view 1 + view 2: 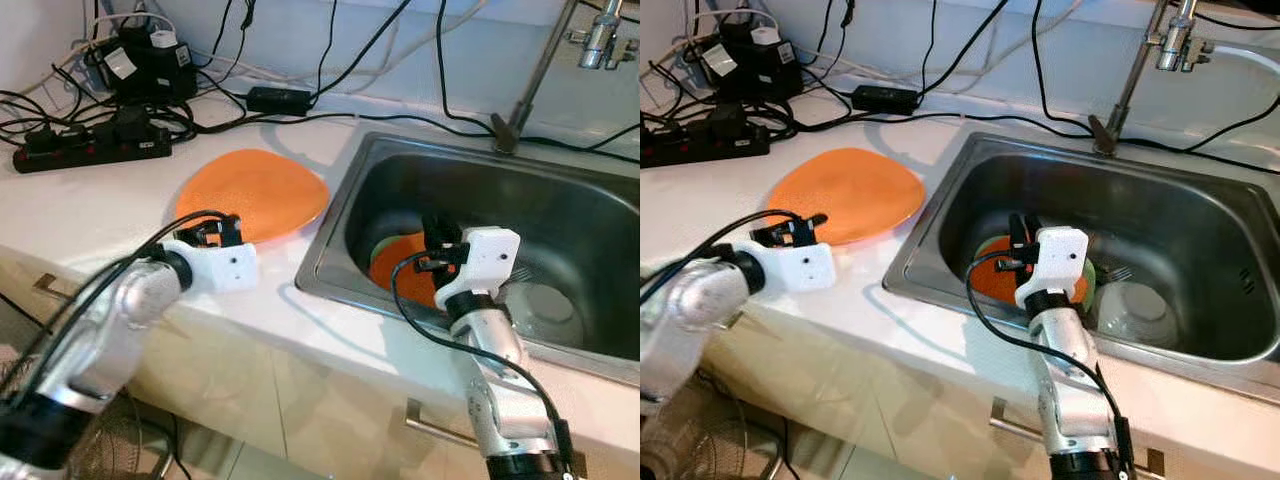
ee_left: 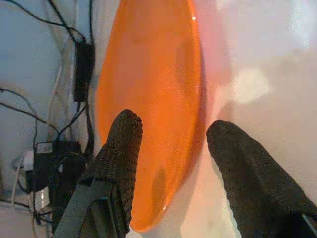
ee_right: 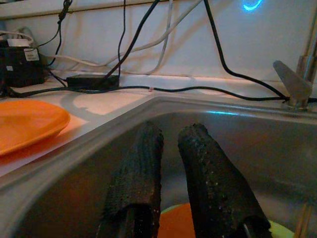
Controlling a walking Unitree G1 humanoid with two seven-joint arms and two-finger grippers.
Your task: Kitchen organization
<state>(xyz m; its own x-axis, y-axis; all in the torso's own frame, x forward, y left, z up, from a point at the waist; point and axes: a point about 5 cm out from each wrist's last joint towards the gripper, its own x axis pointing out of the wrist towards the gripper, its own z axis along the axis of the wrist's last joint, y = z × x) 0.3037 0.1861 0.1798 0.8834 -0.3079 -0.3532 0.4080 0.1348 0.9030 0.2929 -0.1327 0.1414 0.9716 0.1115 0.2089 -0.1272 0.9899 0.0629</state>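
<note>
One flat round orange plate (image 1: 250, 195) already lies on the white counter (image 1: 90, 215), at about nine o'clock from the shiny steel sink (image 1: 600, 215). So that part of the tidying looks done.

More dishes are left in the sink. A second orange plate (image 1: 992, 281) sits on a green plate (image 1: 989, 246) at the near left of the sink bottom, and a clear glass bowl (image 1: 1137, 312) sits at three o'clock from them.

The left tool (image 2: 171, 148) hangs just over the near edge of the plate on the counter. Its two fingers are spread wide and hold nothing.

The right tool (image 3: 171, 171) is up over the sink, right above the orange plate there. Its fingers are almost pressed together, with nothing between them.

I think the sink plates come out next. The black cords (image 1: 110, 130) at the back of the counter, at twelve o'clock from the plate, are not tidy.
</note>
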